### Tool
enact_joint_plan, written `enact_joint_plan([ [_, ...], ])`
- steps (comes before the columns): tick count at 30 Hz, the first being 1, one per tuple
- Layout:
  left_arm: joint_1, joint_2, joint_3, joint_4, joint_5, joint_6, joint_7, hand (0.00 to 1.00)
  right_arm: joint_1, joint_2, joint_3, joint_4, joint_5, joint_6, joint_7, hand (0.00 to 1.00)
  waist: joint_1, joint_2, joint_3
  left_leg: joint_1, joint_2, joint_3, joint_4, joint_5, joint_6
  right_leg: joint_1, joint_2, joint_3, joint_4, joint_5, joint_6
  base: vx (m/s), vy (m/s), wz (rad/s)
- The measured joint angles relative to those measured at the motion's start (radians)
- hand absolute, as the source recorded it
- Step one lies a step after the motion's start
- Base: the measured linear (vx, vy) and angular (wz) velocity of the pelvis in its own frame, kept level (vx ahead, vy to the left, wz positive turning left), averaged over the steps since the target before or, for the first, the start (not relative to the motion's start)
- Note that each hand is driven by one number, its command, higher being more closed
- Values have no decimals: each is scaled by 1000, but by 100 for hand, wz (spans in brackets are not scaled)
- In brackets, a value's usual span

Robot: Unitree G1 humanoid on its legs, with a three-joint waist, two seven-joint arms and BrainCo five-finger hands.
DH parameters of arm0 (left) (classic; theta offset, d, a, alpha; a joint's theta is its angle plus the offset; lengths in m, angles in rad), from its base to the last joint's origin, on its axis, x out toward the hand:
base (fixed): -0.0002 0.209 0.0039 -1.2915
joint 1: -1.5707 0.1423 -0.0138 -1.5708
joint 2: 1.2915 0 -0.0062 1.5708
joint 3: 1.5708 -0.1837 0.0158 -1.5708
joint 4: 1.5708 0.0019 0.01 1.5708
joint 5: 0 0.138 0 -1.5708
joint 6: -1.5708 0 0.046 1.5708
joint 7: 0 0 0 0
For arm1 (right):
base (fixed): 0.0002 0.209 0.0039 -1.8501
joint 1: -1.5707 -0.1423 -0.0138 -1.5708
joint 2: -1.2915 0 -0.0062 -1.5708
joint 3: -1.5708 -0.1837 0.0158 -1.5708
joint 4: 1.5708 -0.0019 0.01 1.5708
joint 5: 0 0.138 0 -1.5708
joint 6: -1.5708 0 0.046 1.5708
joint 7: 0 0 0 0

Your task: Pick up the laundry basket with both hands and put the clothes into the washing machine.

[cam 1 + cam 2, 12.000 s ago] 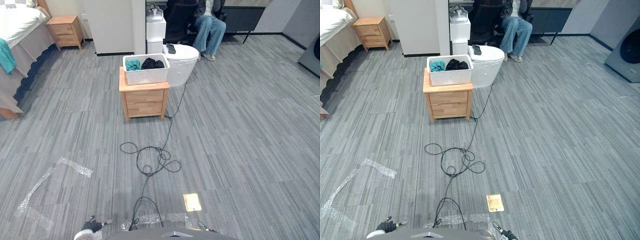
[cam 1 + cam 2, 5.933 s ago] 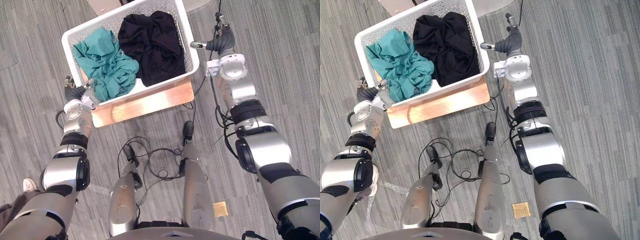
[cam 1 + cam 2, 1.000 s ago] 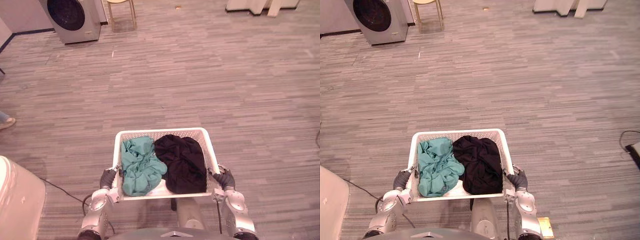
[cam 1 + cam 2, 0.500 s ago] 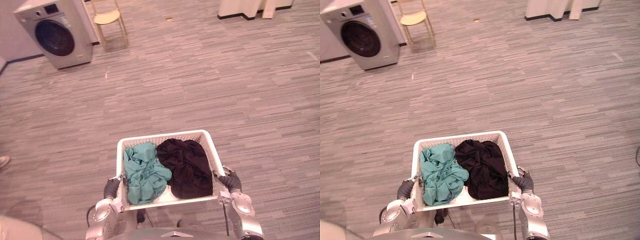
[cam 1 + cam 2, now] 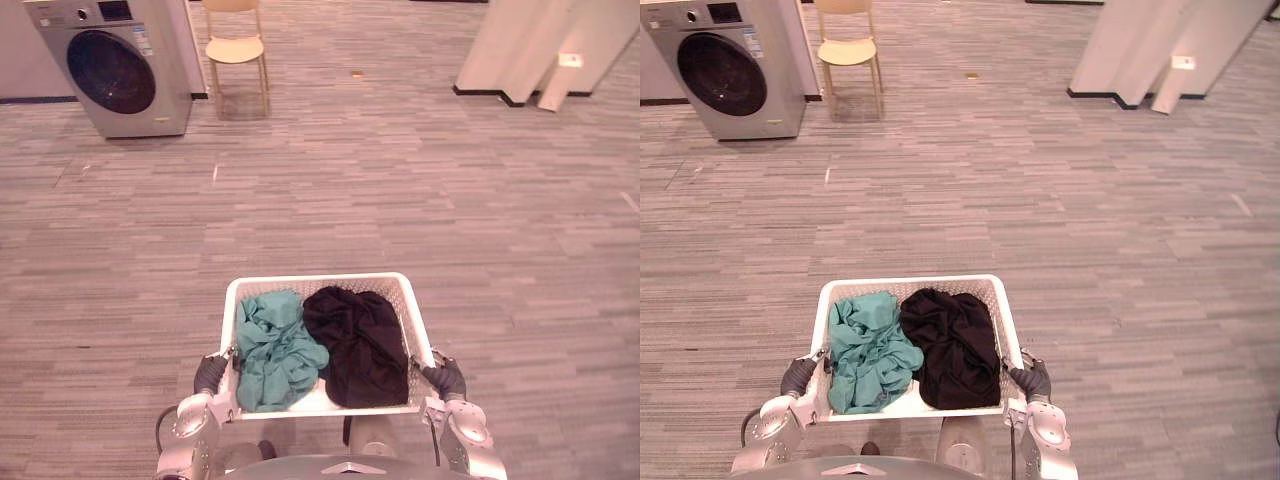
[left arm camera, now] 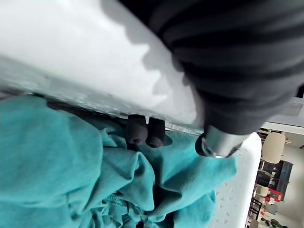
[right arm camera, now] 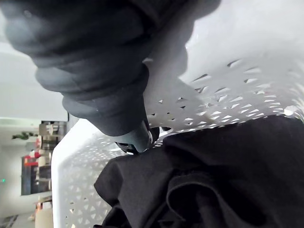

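Left robot hand (image 5: 212, 373), right robot hand (image 5: 445, 380) on white basket (image 5: 315, 279) (teal, black clothes (image 5: 275, 350))

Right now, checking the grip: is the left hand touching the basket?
Touching: left wrist view shows fingers of the left hand hooked over the basket rim.

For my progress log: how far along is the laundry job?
Done: the basket is off the floor, left hand and right hand curled on its sides. In hand: carrying teal cloth and black cloth. Left: reach the washer far ahead, load them.
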Motion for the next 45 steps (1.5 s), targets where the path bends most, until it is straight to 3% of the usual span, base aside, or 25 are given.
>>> enact_joint_plan([
  [1, -7, 7, -7, 0, 0, 0, -2, 100, 6, 11, -16, -3, 1, 0, 1, 100, -3, 2, 0, 3, 18, -12, 2, -23, -31, 20, 12, 10, -238, 7, 13, 290, -298, 68],
  [2, -6, 17, -13, 0, 0, 0, -9, 100, 14, 30, -32, -4, 3, 0, 0, 100, -2, -25, -8, 6, 16, -11, 0, -41, -61, 62, 22, 49, -501, 88, 33, 278, -330, 65],
  [3, -4, 30, -22, 0, 0, 0, -13, 100, 28, 37, -32, -4, 4, 0, 1, 100, -2, -57, -18, 7, 4, -12, -2, -59, -86, 78, 17, 79, -601, 200, 36, 251, -354, 42],
  [4, -17, 25, -28, 37, 1, 3, -17, 100, 21, 27, -39, 25, 17, 4, 1, 100, 11, -52, -13, 27, 15, -19, -4, -84, -116, 77, 24, 81, -597, 218, 26, 222, -356, 27],
  [5, -7, 0, -31, 42, 10, 5, -20, 100, 18, 9, -47, 26, 18, 5, 1, 100, 1, -5, -24, 21, 64, -17, 3, -85, -135, 110, 64, 54, -646, 213, 10, 223, -336, 13],
  [8, -2, -45, -34, 42, 31, 5, -23, 100, 25, -30, -64, 36, 19, 6, 4, 100, -6, 57, -39, 15, 128, -9, -1, -70, -146, 149, 127, 18, -721, 229, -23, 175, -209, 2],
  [9, 26, 9, -50, 66, 39, 6, -29, 100, 55, 3, -29, 94, 22, 4, 11, 100, 7, 18, -69, 17, 97, 17, -16, -98, -152, 279, 105, 2, -1012, 406, -6, 86, -94, 3],
  [17, 21, 14, -49, 66, 37, 6, -31, 100, 66, 4, -29, 94, 25, 4, 15, 100, 2, 18, -69, 27, 102, 49, -21, -101, -152, 273, 111, 28, -1019, 406, -6, -4, -2, -8],
  [23, -3, 45, -53, 66, 14, 9, -48, 100, 63, 4, -11, 110, 60, 4, 48, 100, 2, 7, -86, -6, 136, 131, 33, -156, -166, 222, 139, 83, -1012, 404, -4, -4, -15, -34],
  [27, -60, 58, -123, 66, -6, 20, -48, 100, 54, -24, -28, 123, 80, 4, 48, 100, -25, 14, -94, -99, 144, 131, 96, -179, -150, 193, 93, -4, -993, 375, 19, 30, 30, 58],
  [30, -84, 36, -178, 51, -10, 25, -45, 100, 54, -53, -74, 130, 117, 1, 46, 100, -30, 19, -88, -123, 115, 86, 132, -194, -129, 125, -10, -104, -712, 263, 41, 64, 179, 123],
  [31, -84, 28, -185, 46, -24, 25, -43, 100, 42, -61, -75, 122, 129, -7, 47, 100, -23, 22, -86, -113, 96, 60, 138, -201, -116, 50, -50, -113, -512, 251, -7, 38, 226, 73],
  [32, -84, 32, -185, 38, -29, 24, -42, 100, 34, -62, -71, 117, 135, -10, 47, 100, -21, 19, -77, -98, 85, 44, 139, -206, -107, 13, -72, -110, -412, 264, -53, 49, 220, 63],
  [33, -83, 43, -175, 26, -40, 22, -39, 100, 10, -61, -68, 117, 139, -19, 47, 100, -18, 36, -53, -63, 80, 23, 143, -220, -87, -54, -85, -81, -244, 275, -95, 87, 166, 42],
  [34, -84, 60, -154, 20, -43, 21, -37, 100, -4, -48, -52, 117, 144, -20, 47, 100, -17, 29, -49, -32, 89, 14, 136, -243, -72, -101, -53, -63, -151, 176, -49, 115, 136, 30],
  [35, -85, 71, -147, 13, -44, 18, -36, 100, -12, -40, -42, 117, 144, -19, 47, 100, -17, 24, -46, -15, 90, 12, 122, -248, -73, -117, -29, -63, -153, 146, -36, 183, 86, 9],
  [37, -105, 111, -149, 1, -53, 10, -34, 100, -30, -14, -30, 115, 153, -19, 47, 100, -25, 28, -47, 38, 82, 5, 37, -248, -74, -143, 64, -115, -403, 132, -13, 339, 18, 10],
  [38, -115, 111, -149, 1, -53, 10, -34, 100, -30, -12, -33, 115, 156, -18, 46, 100, -29, 26, -42, 55, 76, -1, 15, -248, -74, -143, 77, -139, -482, 148, -17, 415, -39, 31],
  [40, -146, 112, -155, 1, -49, 14, -39, 100, -33, -10, -53, 115, 176, -15, 44, 100, -44, 21, -27, 117, 66, -30, -45, -255, -94, -139, 136, -172, -717, 245, -51, 593, -118, 53],
  [41, -147, 109, -164, 3, -49, 14, -39, 100, -32, -9, -59, 111, 178, -14, 44, 100, -54, 20, -28, 130, 68, -42, -58, -261, -102, -139, 151, -147, -711, 274, -90, 575, -138, 73],
  [42, -155, 87, -164, 13, -49, 15, -38, 100, -38, -12, -75, 103, 186, -16, 41, 100, -75, 44, -17, 158, 94, -55, -42, -267, -113, -153, 169, -131, -605, 289, -151, 486, -124, 50],
  [43, -159, 77, -164, 14, -49, 17, -37, 100, -46, -15, -90, 98, 185, -15, 37, 100, -77, 64, -15, 146, 117, -52, 14, -267, -118, -159, 171, -145, -552, 242, -155, 630, -188, 53],
  [44, -173, 72, -166, 16, -49, 19, -38, 100, -47, -18, -107, 94, 185, -4, 37, 100, -77, 72, -10, 73, 146, -34, 207, -240, -151, -147, 164, -163, -486, 173, -161, 790, -262, 33],
  [45, -173, 71, -166, 24, -50, 23, -38, 100, -42, -17, -105, 94, 185, 14, 36, 100, -74, 81, -5, -8, 191, -11, 454, -144, -167, -85, 175, -175, -468, 109, -172, 683, -254, 29],
])
